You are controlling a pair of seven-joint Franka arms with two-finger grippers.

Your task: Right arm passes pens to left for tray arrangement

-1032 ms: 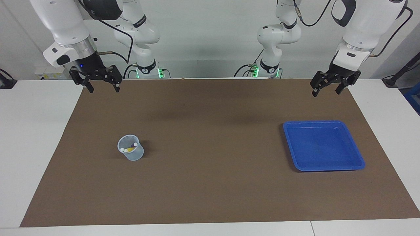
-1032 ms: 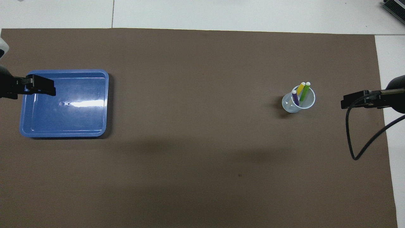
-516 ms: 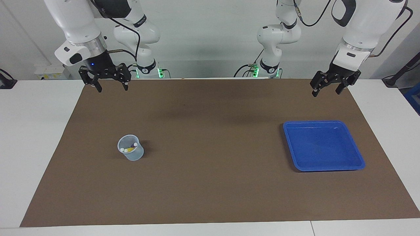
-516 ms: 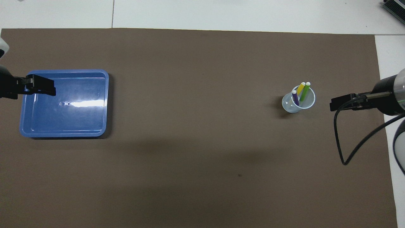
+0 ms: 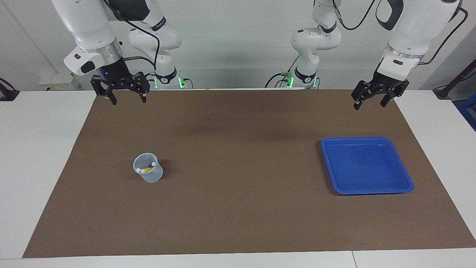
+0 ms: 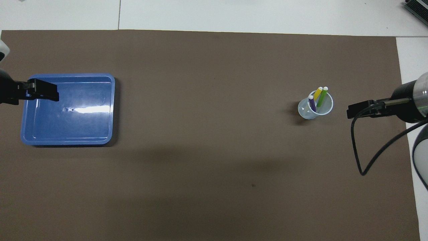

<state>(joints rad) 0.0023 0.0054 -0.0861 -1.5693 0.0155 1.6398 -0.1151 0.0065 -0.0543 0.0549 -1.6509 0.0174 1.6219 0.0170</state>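
In the translucent cup (image 6: 315, 108), three upright pens (image 6: 318, 98), purple, green, yellow; tray (image 5: 366, 165) bare; left gripper (image 5: 372, 101) and right gripper (image 5: 127, 98) spread, empty.

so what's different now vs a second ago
The right gripper, open and empty, has swung in over the brown mat toward the cup that holds the pens, without reaching it. The left gripper waits open near the tray. Cup, pens and tray have not moved.

Pens (image 6: 317, 97): lower halves hidden inside translucent cup (image 6: 309, 113); facing view shows only tips. Left gripper (image 6: 41, 94) & right gripper (image 6: 362, 109) cut off by overhead frame edges; arms mostly out of shot.
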